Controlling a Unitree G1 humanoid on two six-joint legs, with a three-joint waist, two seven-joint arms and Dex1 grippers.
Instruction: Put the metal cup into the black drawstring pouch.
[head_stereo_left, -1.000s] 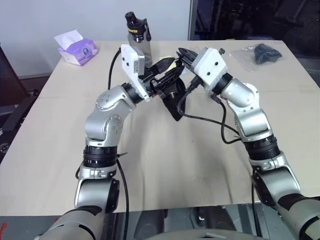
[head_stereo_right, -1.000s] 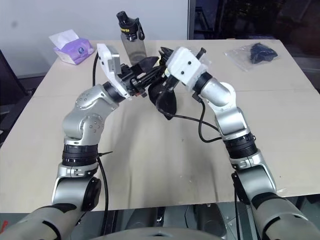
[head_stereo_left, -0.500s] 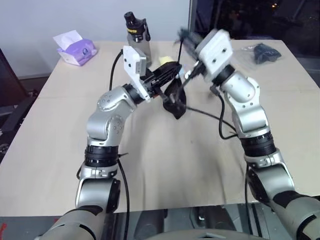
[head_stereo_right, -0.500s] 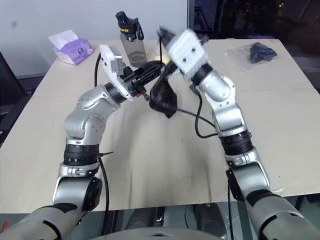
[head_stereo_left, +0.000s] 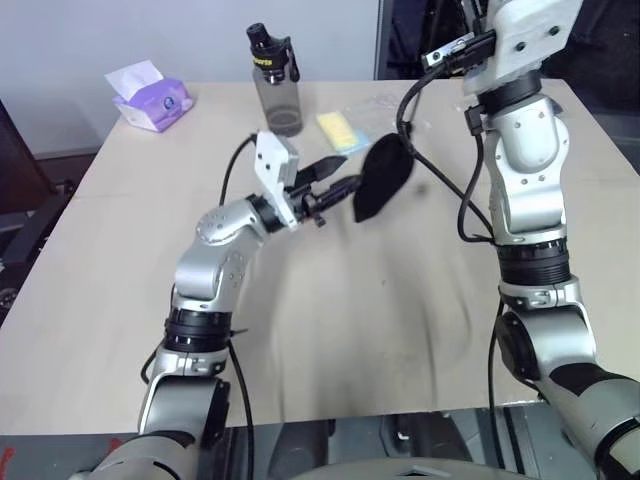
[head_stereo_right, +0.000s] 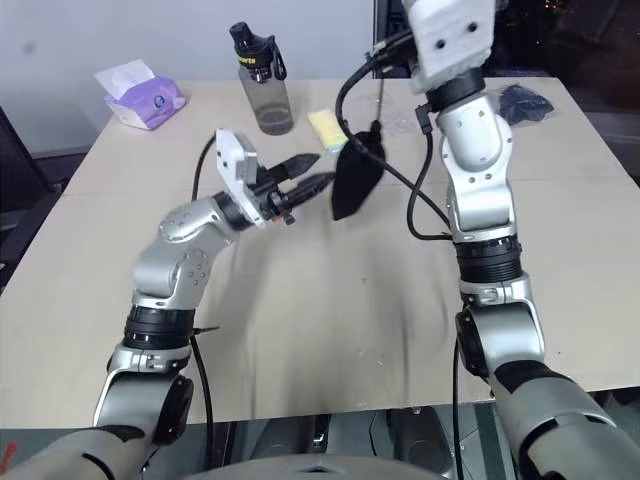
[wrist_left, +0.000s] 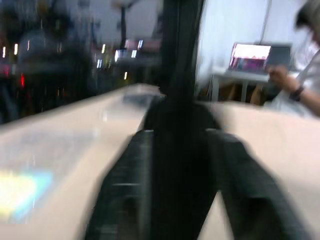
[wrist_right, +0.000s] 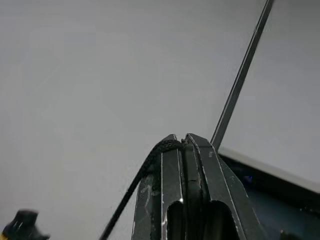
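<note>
The right gripper (wrist_right: 182, 141) is clamped tight on the pouch's thin cord (wrist_right: 131, 192), so the black pouch (head_stereo_left: 380, 187) gets dangled over the table (head_stereo_left: 120, 270), probably to pull the mouth closed. The left gripper (head_stereo_left: 338, 178) is partly open with nothing in it, parked just at the pouch's 9 o'clock. The metal cup can't be spotted, presumably already inside. A water bottle (head_stereo_left: 275, 82) is stood at 11 o'clock.

Two head eyes high above the pale beige wooden desk (head_stereo_left: 330, 330), facing forward and down — sharing both arms and the desktop, left wrist camera low along the desk, right wrist camera aimed up at a white wall.
</note>
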